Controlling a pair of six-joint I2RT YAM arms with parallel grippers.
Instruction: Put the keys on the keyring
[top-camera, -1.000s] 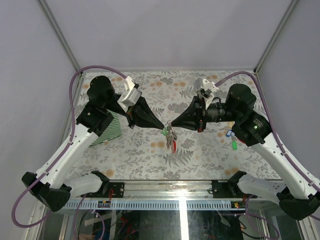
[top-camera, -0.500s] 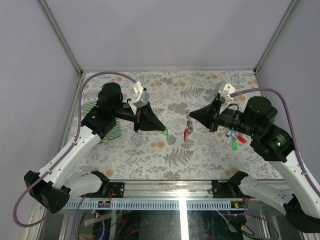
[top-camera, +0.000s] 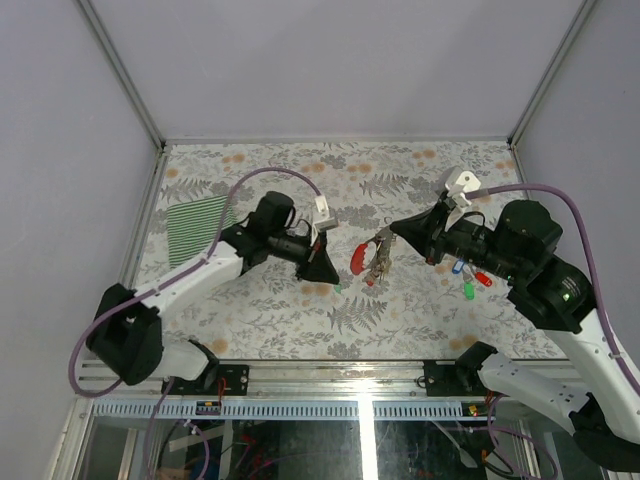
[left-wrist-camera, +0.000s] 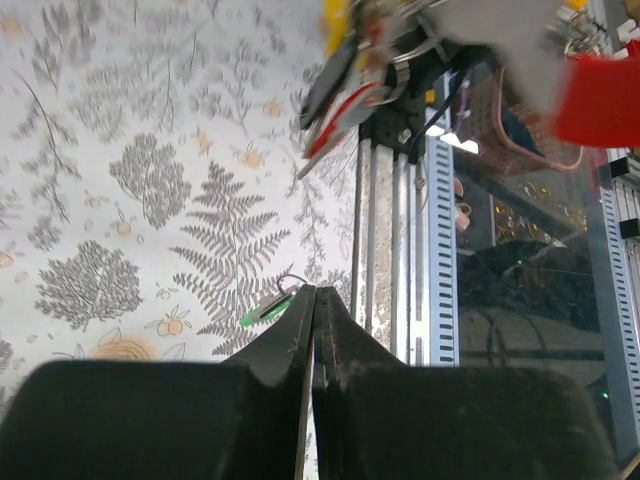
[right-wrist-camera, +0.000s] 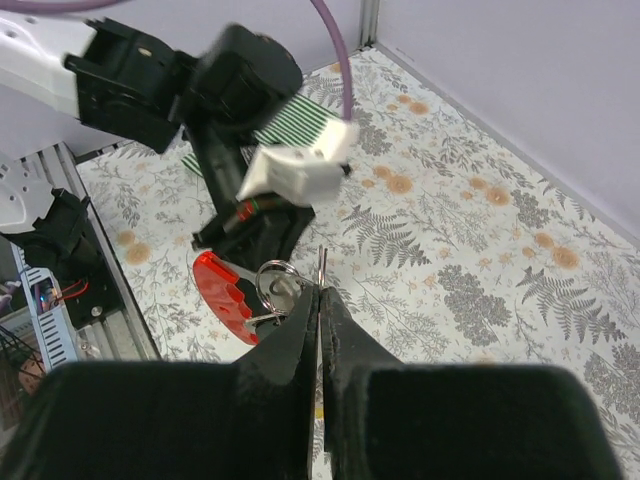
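Note:
My right gripper (top-camera: 392, 231) is shut on the keyring (top-camera: 357, 258) and holds it above the middle of the table. In the right wrist view its jaws (right-wrist-camera: 320, 290) pinch a thin metal ring edge-on, with the red oval loop (right-wrist-camera: 222, 292) hanging to the left. A few keys (top-camera: 378, 264) dangle from that keyring. My left gripper (top-camera: 332, 277) hovers low just left of it, shut, with a green key (top-camera: 338, 288) at its tip. The left wrist view shows this green key (left-wrist-camera: 262, 309) sticking out beside the closed fingertips (left-wrist-camera: 315, 290). Three loose keys (top-camera: 470, 280), blue, red and green, lie under the right arm.
A green striped cloth (top-camera: 197, 226) lies flat at the left of the floral table (top-camera: 300, 170). Grey walls close in the back and both sides. The metal rail (top-camera: 340, 372) with both arm bases runs along the near edge.
The two grippers met at the table's middle, then parted. The left one came away with the green key and sank lower and rightward. The keyring swung up, showing its red loop.

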